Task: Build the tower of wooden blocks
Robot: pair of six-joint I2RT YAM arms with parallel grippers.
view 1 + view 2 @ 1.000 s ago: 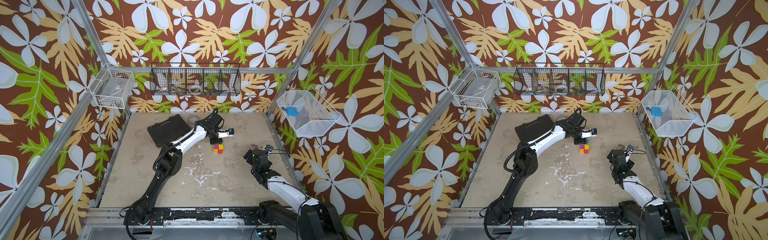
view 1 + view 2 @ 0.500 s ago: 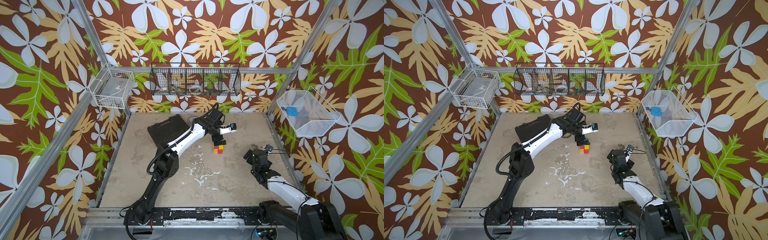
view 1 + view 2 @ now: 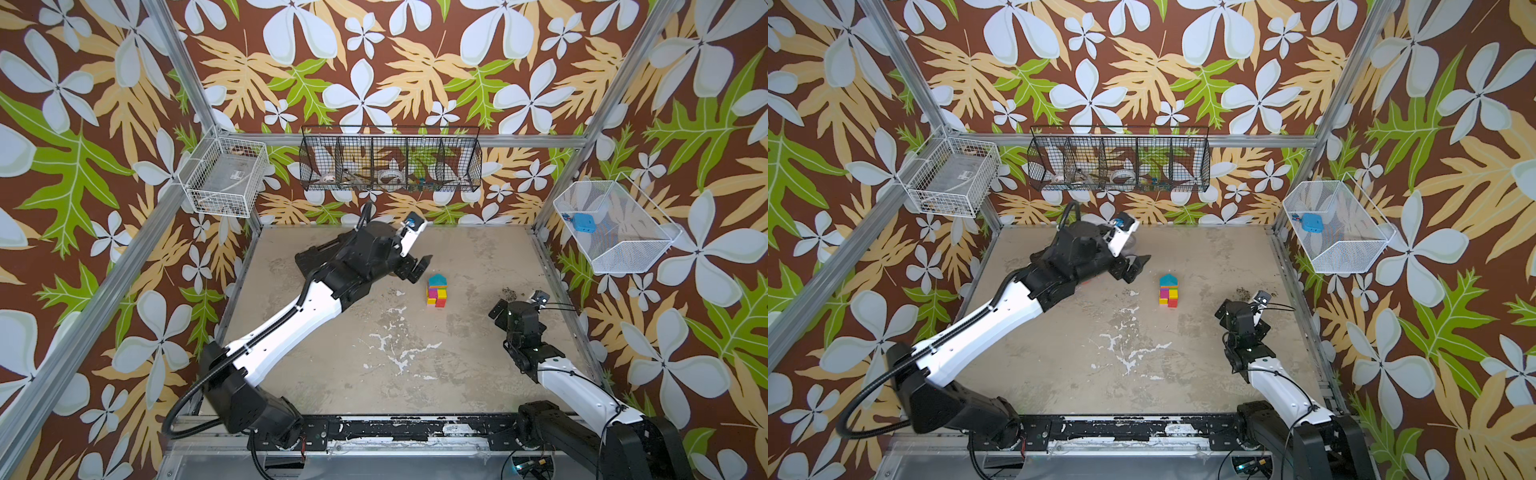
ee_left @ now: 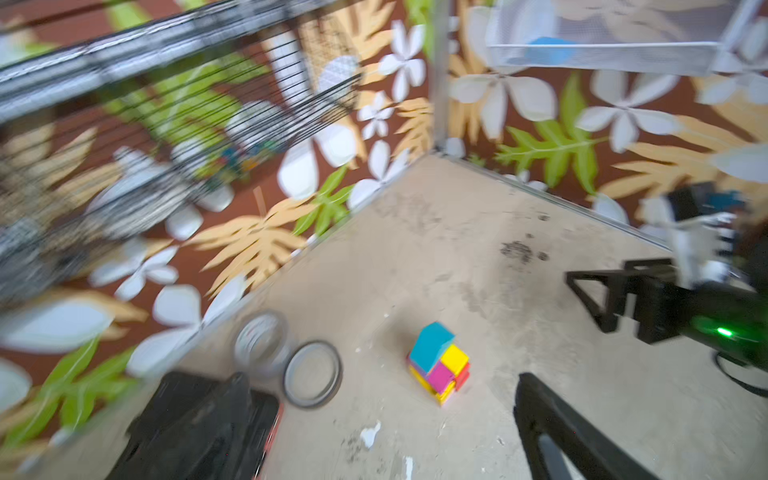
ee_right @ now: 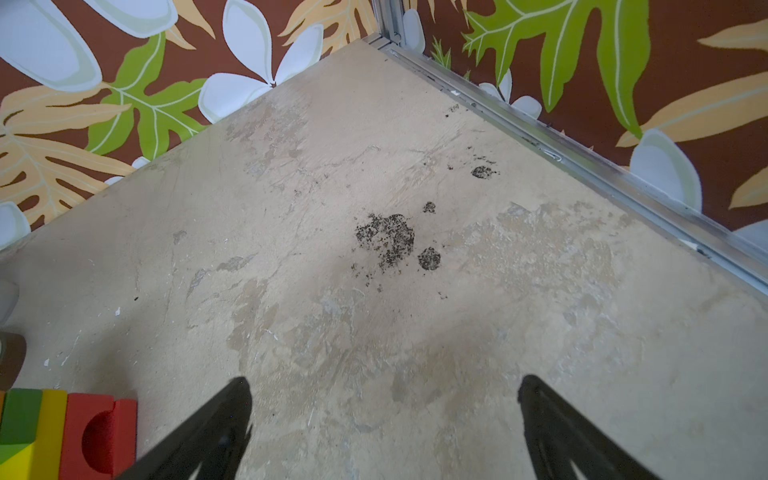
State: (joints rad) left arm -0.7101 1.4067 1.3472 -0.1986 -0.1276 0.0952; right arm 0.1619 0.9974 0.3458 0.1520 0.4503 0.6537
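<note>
Tower (image 3: 437, 292) capped with teal block (image 3: 436, 281), middle of worktop (image 3: 374, 332); I judge it done | left gripper (image 3: 417, 269) wide, empty | right gripper (image 5: 384, 382) wide, empty

The worn beige tabletop (image 3: 457, 374) bears the tower (image 3: 437, 291), a black case (image 4: 199, 428) and two tape rolls (image 4: 289, 376).

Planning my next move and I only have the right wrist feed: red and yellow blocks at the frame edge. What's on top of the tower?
Observer: A teal pointed block tops the tower.
Operator: Left end effector on it?
Observer: No. The left end effector is open, beside the tower, not touching it.
Operator: Anything else on the table?
Observer: Tape rolls and a black case, seen in the left wrist view.
</note>
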